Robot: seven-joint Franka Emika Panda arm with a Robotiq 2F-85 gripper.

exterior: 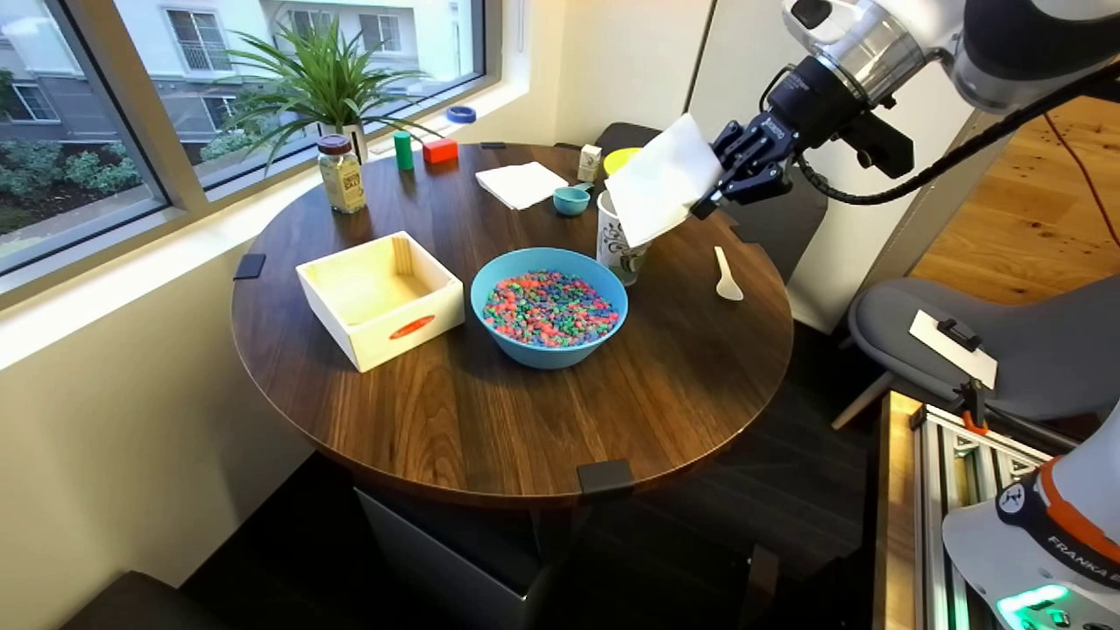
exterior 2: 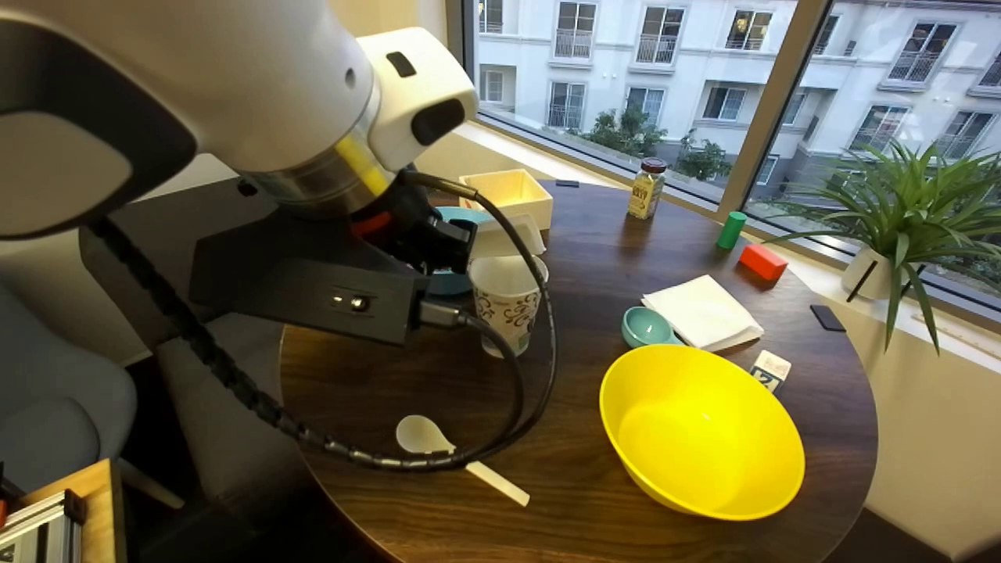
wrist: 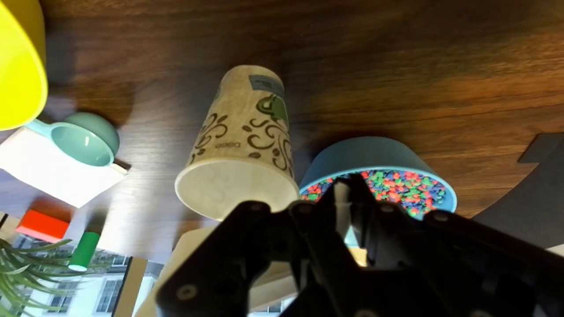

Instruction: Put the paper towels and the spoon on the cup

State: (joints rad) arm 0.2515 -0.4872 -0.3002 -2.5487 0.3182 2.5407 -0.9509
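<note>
My gripper (exterior: 716,171) is shut on the edge of a white paper towel (exterior: 665,184) and holds it in the air, hanging close to the cup's mouth. The paper towel also shows behind the cup in an exterior view (exterior 2: 512,236). The tall patterned cup (exterior: 619,258) stands upright on the table; it shows in the wrist view (wrist: 244,123) just left of the gripper's dark fingertips (wrist: 343,187). The cream spoon (exterior: 725,278) lies flat on the table, away from the gripper, and is out of the wrist view. More paper towels (exterior 2: 704,313) lie folded on the table.
A blue bowl (exterior: 549,357) of coloured bits stands beside the cup. A pale wooden box (exterior: 376,343), a yellow bowl (exterior 2: 626,457), a teal scoop (exterior: 571,202), a small carton (exterior 2: 770,371), a jar (exterior: 343,179) and red (exterior: 440,150) and green (exterior: 403,150) blocks are around.
</note>
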